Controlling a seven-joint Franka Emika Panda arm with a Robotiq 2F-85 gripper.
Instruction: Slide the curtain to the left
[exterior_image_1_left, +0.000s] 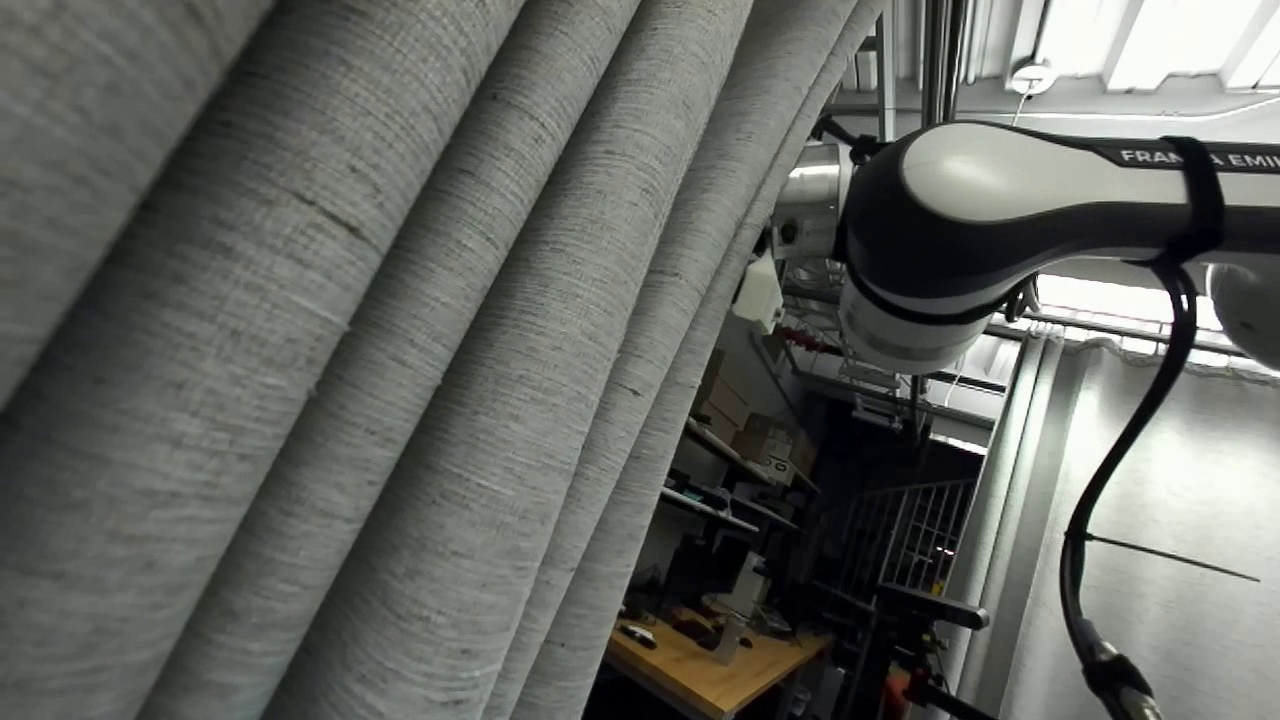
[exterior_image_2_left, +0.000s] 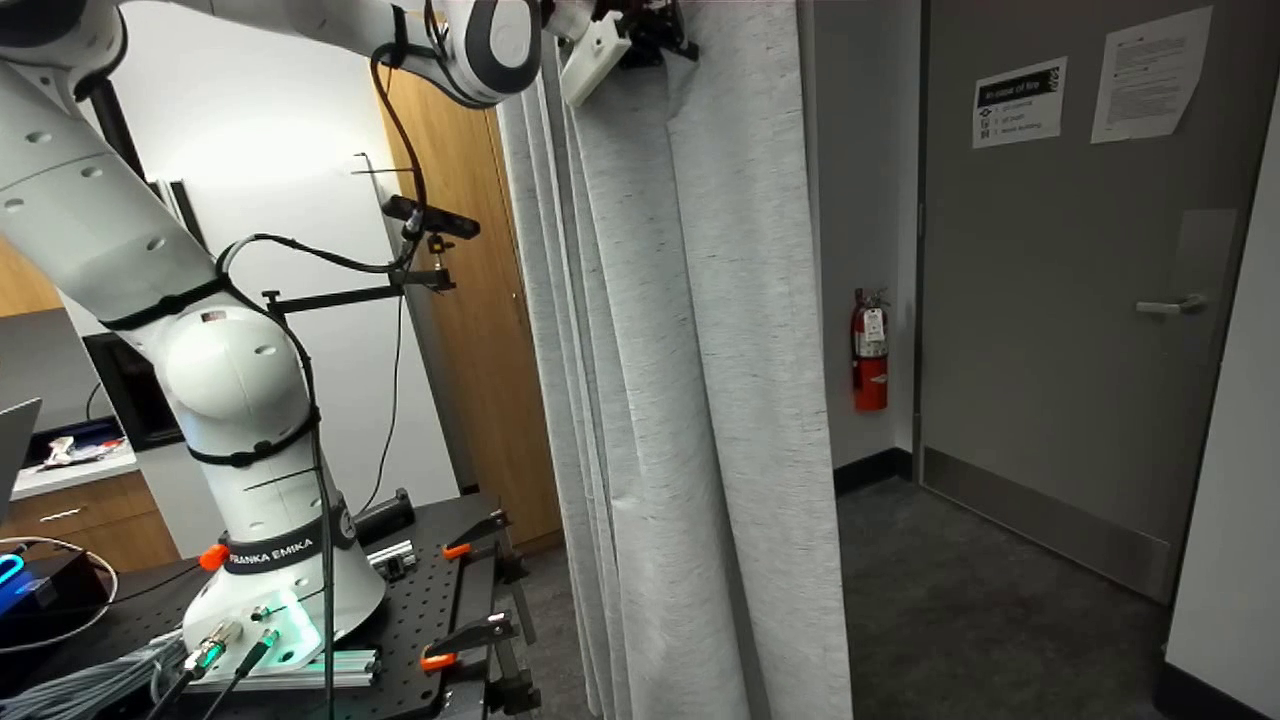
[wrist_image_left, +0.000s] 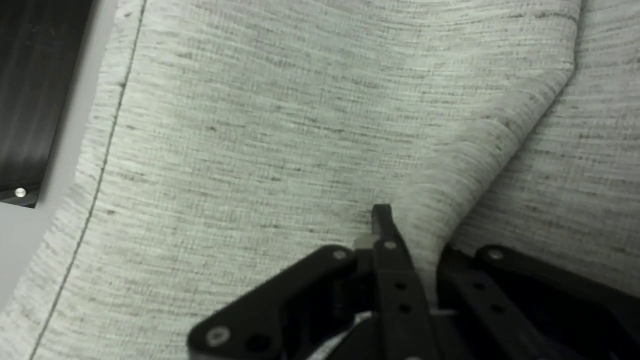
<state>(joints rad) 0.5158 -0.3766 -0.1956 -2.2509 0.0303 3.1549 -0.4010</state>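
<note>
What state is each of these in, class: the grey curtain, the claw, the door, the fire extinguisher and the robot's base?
Grey curtain: hanging in folds, one fold pinched
Claw: shut on the grey curtain
Door: appears shut
Fire extinguisher: upright
Robot's base: partly lit green

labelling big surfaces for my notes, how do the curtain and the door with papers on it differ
The curtain is light grey; the door is darker. The curtain hangs in folds; the door is flat. The curtain is pinched in the end effector; the door stands apart from it. Both are grey and upright.
</note>
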